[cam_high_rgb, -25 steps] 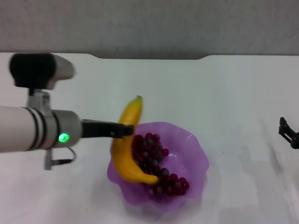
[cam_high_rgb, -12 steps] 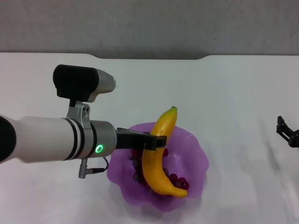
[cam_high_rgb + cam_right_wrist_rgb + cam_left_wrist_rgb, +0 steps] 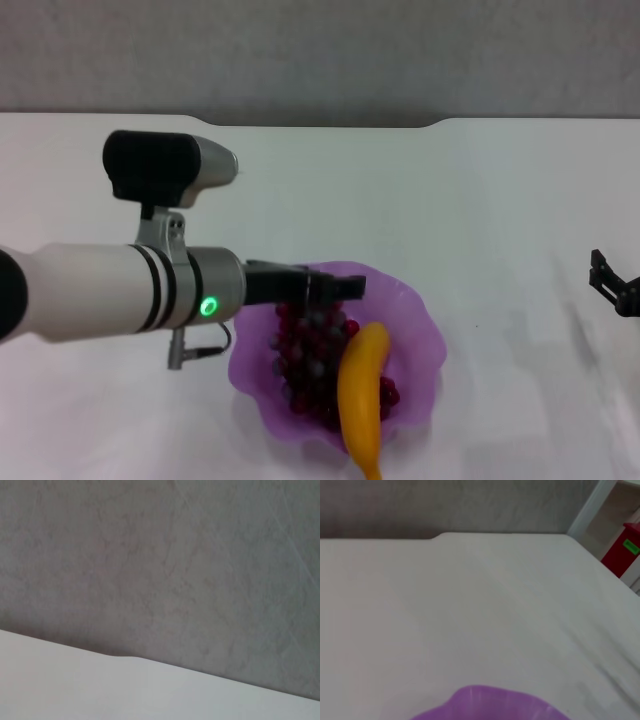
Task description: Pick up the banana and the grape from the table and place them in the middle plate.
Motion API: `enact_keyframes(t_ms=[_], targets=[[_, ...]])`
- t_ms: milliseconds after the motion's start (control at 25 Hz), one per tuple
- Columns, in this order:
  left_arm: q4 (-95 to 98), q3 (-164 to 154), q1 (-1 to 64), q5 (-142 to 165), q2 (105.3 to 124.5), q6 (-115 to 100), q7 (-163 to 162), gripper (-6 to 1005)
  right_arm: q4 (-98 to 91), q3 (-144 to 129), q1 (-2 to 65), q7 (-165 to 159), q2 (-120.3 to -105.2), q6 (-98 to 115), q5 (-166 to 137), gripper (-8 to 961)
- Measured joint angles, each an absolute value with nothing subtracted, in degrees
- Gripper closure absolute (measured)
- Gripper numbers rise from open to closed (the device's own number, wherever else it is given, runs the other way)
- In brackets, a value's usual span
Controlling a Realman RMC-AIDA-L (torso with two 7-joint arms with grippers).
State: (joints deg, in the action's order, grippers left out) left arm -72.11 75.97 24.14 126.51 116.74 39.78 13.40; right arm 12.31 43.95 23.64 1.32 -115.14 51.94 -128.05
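Observation:
The yellow banana [image 3: 362, 395] lies in the purple scalloped plate [image 3: 422, 335], on the right side of the dark red grape bunch [image 3: 305, 352], its near end reaching over the plate's near rim. My left gripper [image 3: 338, 288] hovers open and empty over the plate's far-left part, apart from the banana. The plate's rim also shows in the left wrist view [image 3: 490, 705]. My right gripper [image 3: 615, 283] is parked at the right edge of the white table [image 3: 480, 200].
The left forearm with its green light [image 3: 208, 306] spans the left half of the head view above the table. A red box [image 3: 622, 555] stands beyond the table's far corner in the left wrist view.
The left gripper carried the banana over the plate and let go of it; the banana dropped from upright in the gripper to lying in the plate beside the grapes. The right arm has not moved.

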Motion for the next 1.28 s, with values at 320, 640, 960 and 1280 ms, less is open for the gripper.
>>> enact_keyframes(t_ms=[320, 640, 960, 1280], targets=[[-81.21, 85.35, 14.11, 128.11, 116.68, 33.11, 25.53, 106, 12.91, 43.95, 23.64, 1.32, -115.14, 51.98, -128.19, 59], [-70.17, 82.64, 8.11, 127.88, 116.79, 3.90, 36.86, 108, 13.21, 43.77, 23.64, 1.32, -115.26, 51.93, -128.32, 59], [-42.94, 62.07, 12.16, 128.52, 116.82, -41.25, 24.18, 108, 13.70, 43.77, 23.71, 1.29, -115.37, 51.93, -128.31, 59], [-14.64, 59.25, 22.20, 127.63, 116.85, -54.76, -1.30, 108, 13.71, 43.78, 24.31, 1.32, -115.48, 52.36, -128.10, 59]])
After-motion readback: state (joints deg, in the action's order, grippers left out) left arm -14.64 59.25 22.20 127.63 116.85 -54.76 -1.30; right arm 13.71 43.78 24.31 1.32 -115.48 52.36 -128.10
